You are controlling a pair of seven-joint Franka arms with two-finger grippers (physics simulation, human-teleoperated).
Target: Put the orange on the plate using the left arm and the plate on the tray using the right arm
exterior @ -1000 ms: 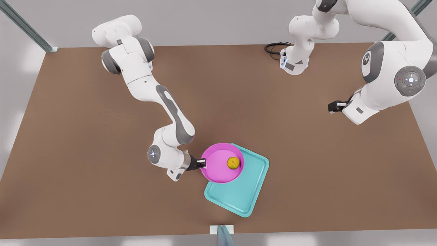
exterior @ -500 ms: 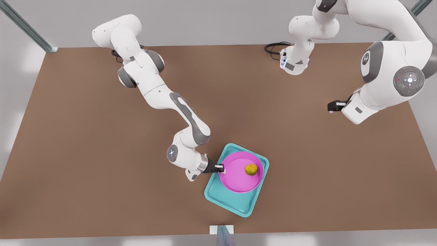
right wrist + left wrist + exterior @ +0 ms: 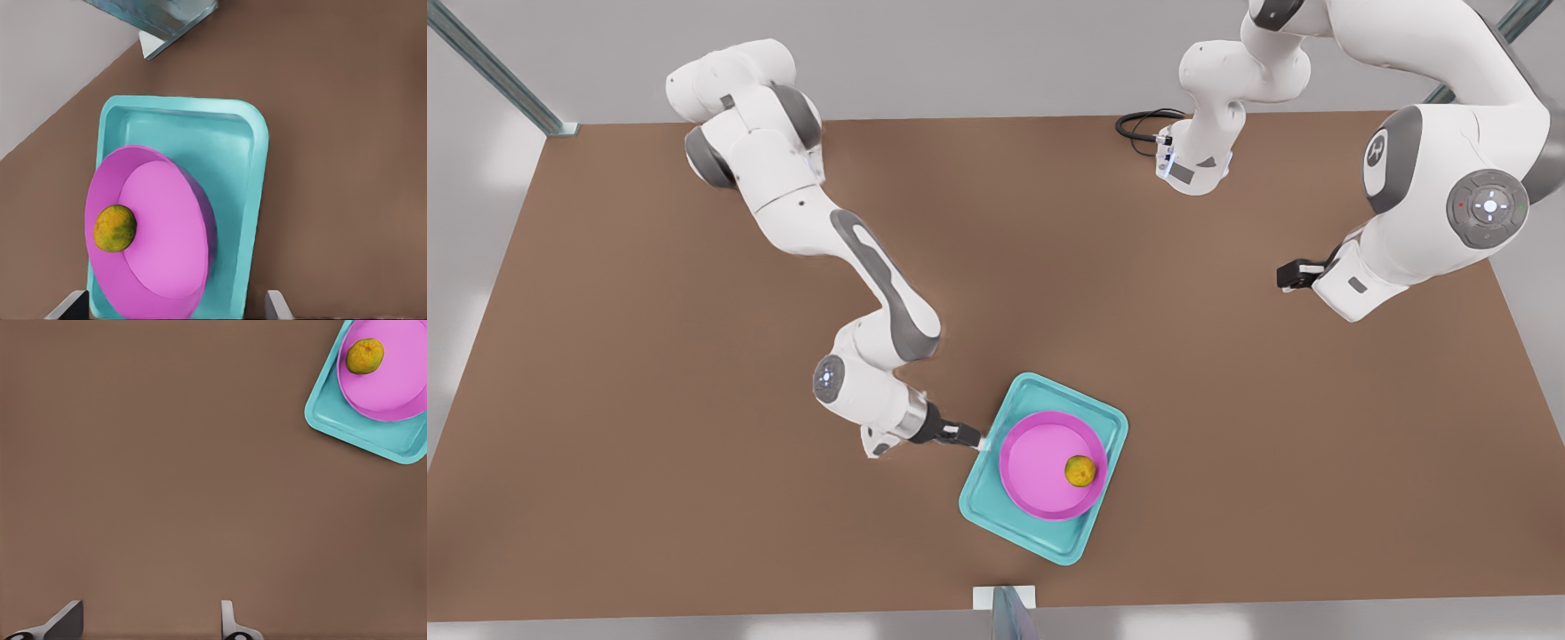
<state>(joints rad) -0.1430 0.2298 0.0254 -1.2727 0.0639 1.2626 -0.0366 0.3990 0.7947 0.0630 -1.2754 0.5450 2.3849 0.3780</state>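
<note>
The pink plate lies flat inside the teal tray near the table's front edge. The orange rests in the plate against the rim on the front view's right. My right gripper stands open just off the plate's rim on the front view's left, touching nothing. Its wrist view looks over the plate, the orange and the tray. My left gripper waits open over bare table at the front view's right, with the tray, plate and orange far off in its wrist view.
A black cable loops at the back beside an arm's base. A metal post stands at the table's front edge just below the tray. Brown table stretches on both sides of the tray.
The right gripper carried the plate with the orange fully over the tray, let it go and drew back toward the front view's left. The orange stayed on the plate's side at the front view's right. The left arm barely moved.
</note>
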